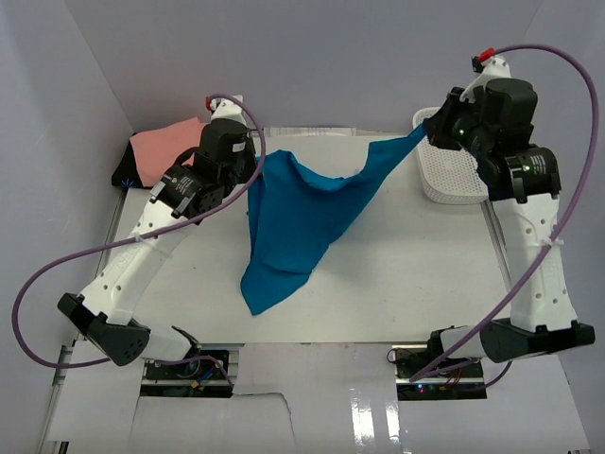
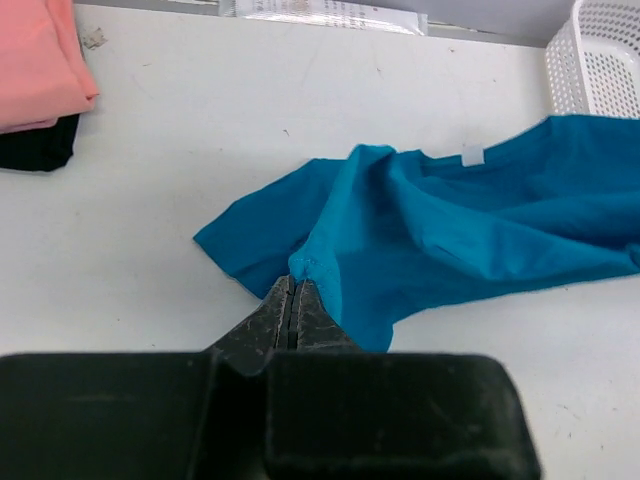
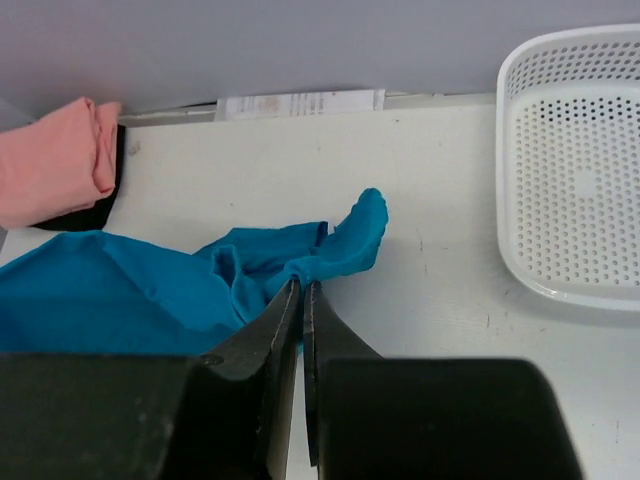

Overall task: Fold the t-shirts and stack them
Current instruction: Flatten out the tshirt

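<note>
Across the counter (image 1: 406, 284), the teal shirt (image 1: 302, 222) is stretched between left claw (image 2: 297, 290) and right claw (image 3: 302, 292), each clamped on a thin corner that tension could pull free.

The teal-blue t-shirt (image 1: 298, 222) hangs crumpled, stretched between two raised corners, its lower part draping onto the table (image 1: 397, 284). The salmon-pink t-shirt (image 1: 165, 151) lies folded at the far-left corner.

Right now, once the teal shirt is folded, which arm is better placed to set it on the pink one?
Left, probably. The left arm pinches the teal shirt in shut jaws beside the folded pink shirt; the right arm holds it far off, by the basket.
</note>
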`<act>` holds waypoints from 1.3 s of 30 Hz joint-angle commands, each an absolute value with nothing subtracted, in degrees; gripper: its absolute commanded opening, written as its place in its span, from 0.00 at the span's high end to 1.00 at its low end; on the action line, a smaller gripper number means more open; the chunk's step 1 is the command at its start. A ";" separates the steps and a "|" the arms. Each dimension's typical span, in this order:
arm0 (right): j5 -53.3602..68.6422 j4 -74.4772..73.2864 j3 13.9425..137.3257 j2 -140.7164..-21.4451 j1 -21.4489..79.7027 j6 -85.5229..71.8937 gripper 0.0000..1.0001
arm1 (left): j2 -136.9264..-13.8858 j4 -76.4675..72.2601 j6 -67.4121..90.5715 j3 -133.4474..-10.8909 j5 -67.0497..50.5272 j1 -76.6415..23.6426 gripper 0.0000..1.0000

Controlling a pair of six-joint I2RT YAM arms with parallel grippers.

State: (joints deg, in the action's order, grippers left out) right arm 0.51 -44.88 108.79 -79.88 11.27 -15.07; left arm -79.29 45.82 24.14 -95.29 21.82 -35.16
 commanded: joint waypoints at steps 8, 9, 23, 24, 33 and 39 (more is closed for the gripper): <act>-2.82 -42.73 106.88 -64.09 11.07 -14.69 0.92 | -72.88 55.72 30.58 -101.95 35.66 -34.89 1.00; -0.72 -37.58 102.87 -59.46 11.07 -14.24 0.92 | -71.64 55.81 31.54 -101.43 36.55 -34.89 1.00; 4.91 -18.11 91.40 -34.37 11.07 -8.62 0.92 | -46.33 38.68 27.87 -88.07 39.55 -34.89 1.00; 5.53 -17.67 92.02 -33.67 11.07 -8.44 0.92 | -45.36 38.06 27.51 -87.20 39.38 -34.89 1.00; 8.00 -20.83 104.32 -35.15 11.07 -8.35 0.92 | -42.80 36.30 26.28 -90.61 36.47 -34.89 1.00; 6.51 -21.35 99.86 -36.47 11.07 -10.10 0.92 | -43.24 36.30 26.45 -88.86 37.26 -34.89 1.00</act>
